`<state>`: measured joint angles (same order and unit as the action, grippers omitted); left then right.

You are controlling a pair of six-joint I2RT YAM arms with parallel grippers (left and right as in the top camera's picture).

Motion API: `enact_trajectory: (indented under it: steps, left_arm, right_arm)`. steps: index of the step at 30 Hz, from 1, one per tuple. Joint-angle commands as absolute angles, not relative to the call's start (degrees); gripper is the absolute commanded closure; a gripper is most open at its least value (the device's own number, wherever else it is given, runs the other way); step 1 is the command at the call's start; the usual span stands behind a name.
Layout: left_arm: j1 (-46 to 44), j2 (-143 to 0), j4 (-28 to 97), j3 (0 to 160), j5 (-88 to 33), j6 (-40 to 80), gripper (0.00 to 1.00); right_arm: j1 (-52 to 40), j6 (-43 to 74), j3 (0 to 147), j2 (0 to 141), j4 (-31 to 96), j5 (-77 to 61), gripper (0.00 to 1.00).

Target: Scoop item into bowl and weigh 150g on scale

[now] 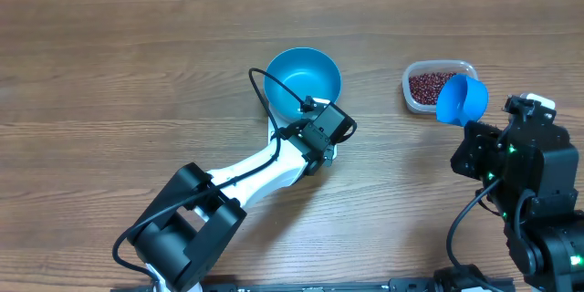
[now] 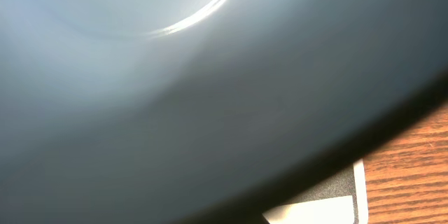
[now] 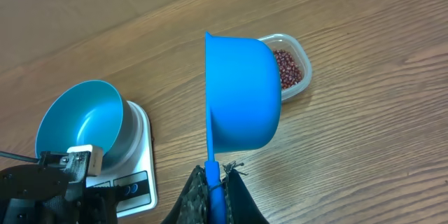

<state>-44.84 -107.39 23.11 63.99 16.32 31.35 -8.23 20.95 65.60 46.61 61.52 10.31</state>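
bowl (image 1: 304,73) sits on the scale (image 3: 143,147), left gripper (image 1: 313,107) pressed together right by its rim, so a nudge could throw the reading off. tub (image 1: 407,80) holds the beans (image 1: 429,85); right gripper (image 3: 213,182) pinches the tilted scoop (image 3: 241,91) by it, a sloppy carry would spill some.

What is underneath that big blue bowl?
A white scale sits under the bowl. One side and its buttoned front edge stick out. The bowl covers the rest of its top, so nothing else can be seen beneath it.
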Motion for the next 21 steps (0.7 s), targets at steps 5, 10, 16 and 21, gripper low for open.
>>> enact_trajectory:
  steps: [5,10,16,21]
  left_arm:
    - [-44.5,-108.4,23.4,63.9,18.0,32.0,0.96]
    - [-44.5,-108.6,23.6,63.9,18.6,31.9,0.96]
    - [-44.7,-110.3,23.5,63.9,18.4,32.0,0.96]
    - [-44.7,-110.4,23.5,63.9,18.4,32.0,0.96]
  right_arm:
    - [-8.0,20.5,67.4,46.4,61.4,10.2,0.96]
    - [-8.0,20.5,67.4,46.4,61.4,10.2,0.96]
    - [-8.0,20.5,67.4,46.4,61.6,10.2,0.96]
    - [-8.0,20.5,67.4,46.4,61.6,10.2,0.96]
